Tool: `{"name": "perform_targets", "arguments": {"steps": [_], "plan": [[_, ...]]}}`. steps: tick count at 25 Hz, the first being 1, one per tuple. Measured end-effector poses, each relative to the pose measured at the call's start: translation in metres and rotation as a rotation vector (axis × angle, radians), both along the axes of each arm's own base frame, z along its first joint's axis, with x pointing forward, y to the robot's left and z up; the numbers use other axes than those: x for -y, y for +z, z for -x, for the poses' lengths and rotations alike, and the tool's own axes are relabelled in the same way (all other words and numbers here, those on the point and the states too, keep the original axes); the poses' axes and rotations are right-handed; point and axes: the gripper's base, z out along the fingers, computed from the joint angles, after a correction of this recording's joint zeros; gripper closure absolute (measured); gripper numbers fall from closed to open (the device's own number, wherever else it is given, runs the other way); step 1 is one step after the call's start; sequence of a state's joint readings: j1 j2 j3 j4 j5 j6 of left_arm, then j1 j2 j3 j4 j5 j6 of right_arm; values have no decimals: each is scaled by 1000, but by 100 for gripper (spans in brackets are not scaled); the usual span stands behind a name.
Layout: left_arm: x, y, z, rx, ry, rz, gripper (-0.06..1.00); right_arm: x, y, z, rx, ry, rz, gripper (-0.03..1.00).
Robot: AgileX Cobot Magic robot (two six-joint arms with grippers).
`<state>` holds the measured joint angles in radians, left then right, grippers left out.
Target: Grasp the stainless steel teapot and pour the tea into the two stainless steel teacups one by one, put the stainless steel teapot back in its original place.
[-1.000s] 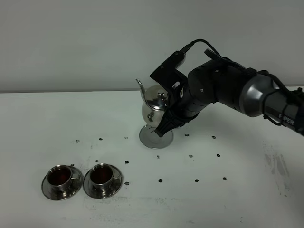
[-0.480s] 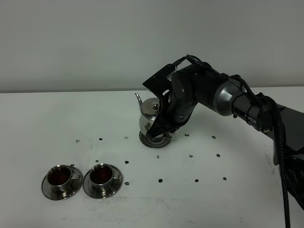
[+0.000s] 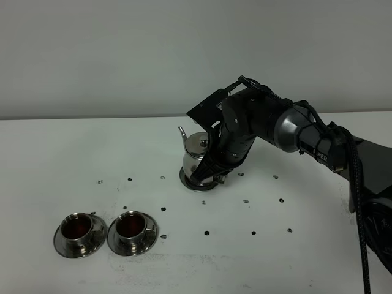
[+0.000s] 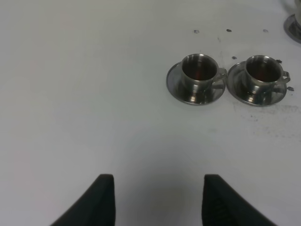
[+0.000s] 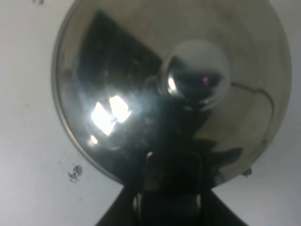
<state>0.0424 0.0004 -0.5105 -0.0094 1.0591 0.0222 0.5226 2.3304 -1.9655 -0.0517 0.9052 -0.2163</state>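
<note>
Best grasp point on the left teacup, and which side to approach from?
Judging from its pose, grip the left teacup across its rim from straight above, one finger inside and one outside. The small side handle looks too small to pinch and points toward the right teacup, whose saucer nearly touches its own, so a side approach from there is crowded. It holds tea; keep it level.

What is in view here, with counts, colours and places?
stainless steel teapot: one, shiny silver, upright at the table's middle rear.
stainless steel teacups: two, shiny silver, each on its own saucer, side by side at front left.
tea: dark reddish-brown, in both cups.
specks: many, dark, scattered mid-table.
table: one, white.
right end effector: black, shut on the teapot handle.
left end effector: black, over bare table short of the cups.
</note>
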Motion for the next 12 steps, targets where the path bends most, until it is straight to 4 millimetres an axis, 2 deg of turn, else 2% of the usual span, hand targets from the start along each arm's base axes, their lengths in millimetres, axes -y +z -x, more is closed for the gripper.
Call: {"name": "perform_targets", "arguments": {"steps": [5,12], "plan": [[0,0,0,0,0,0,46,-1,-7,-1,-7,0,4,77],[0,0,0,0,0,0,46,-1,-7,-2,4,1,-3,77]]}}
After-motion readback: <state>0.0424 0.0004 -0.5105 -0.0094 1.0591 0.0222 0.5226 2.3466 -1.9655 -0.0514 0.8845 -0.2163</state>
